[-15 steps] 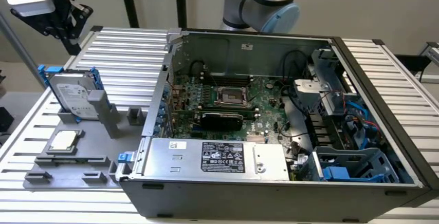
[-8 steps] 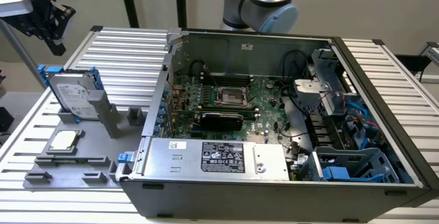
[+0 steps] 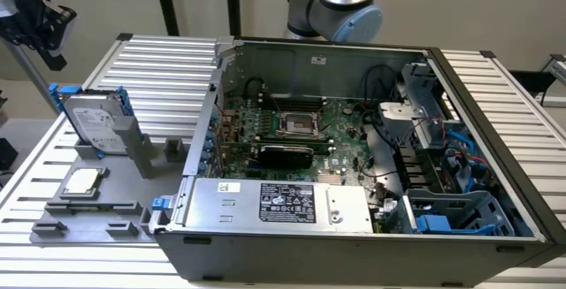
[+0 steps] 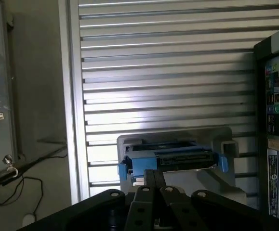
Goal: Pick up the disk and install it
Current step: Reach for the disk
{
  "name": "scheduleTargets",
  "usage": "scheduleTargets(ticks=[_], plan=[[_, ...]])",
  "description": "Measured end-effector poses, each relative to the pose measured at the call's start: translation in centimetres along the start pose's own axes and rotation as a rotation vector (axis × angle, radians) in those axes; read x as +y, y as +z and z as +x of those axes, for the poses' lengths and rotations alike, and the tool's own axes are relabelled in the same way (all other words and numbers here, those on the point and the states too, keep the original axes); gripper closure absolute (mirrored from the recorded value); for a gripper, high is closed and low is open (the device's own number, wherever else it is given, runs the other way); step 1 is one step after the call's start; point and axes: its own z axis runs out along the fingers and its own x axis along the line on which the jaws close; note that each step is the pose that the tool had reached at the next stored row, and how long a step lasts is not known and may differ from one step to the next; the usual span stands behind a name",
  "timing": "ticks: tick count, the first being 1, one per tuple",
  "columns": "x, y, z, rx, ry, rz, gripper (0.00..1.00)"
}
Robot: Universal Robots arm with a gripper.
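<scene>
The disk (image 3: 91, 122), a silver-grey drive with a white label in a blue carrier frame, stands on edge in a grey holder (image 3: 132, 144) at the exterior view's left, beside the open computer case. My gripper (image 3: 53, 56) hangs in the air above and a little to the left of it, a short way off. From the wrist view I look down on the disk's top edge and blue frame (image 4: 170, 161), with my gripper (image 4: 153, 174) just short of it. The black fingers (image 4: 146, 192) lie together with nothing between them.
The open computer case (image 3: 495, 123) lies on its side on a ribbed metal table (image 3: 159, 63). Inside are a motherboard (image 3: 296, 126), a large silver box with a black label (image 3: 278, 203) and a blue drive bay (image 3: 451, 213). A small square silver chip (image 3: 81, 181) rests on the grey fixture.
</scene>
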Motion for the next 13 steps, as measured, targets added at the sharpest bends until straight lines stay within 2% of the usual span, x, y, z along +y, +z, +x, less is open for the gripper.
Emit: scheduleTargets(ticks=[3, 5, 7, 8, 13], plan=[[0.36, 0.01, 0.16, 0.0008, -0.004, 0.0043, 0.89], [0.59, 0.02, 0.19, 0.0014, -0.008, 0.0099, 0.89], [0.83, 0.06, 0.20, 0.0045, -0.012, 0.0172, 0.89], [0.90, 0.06, 0.21, 0.0049, -0.012, 0.0187, 0.89], [0.90, 0.07, 0.21, 0.0050, -0.015, 0.0187, 0.89]])
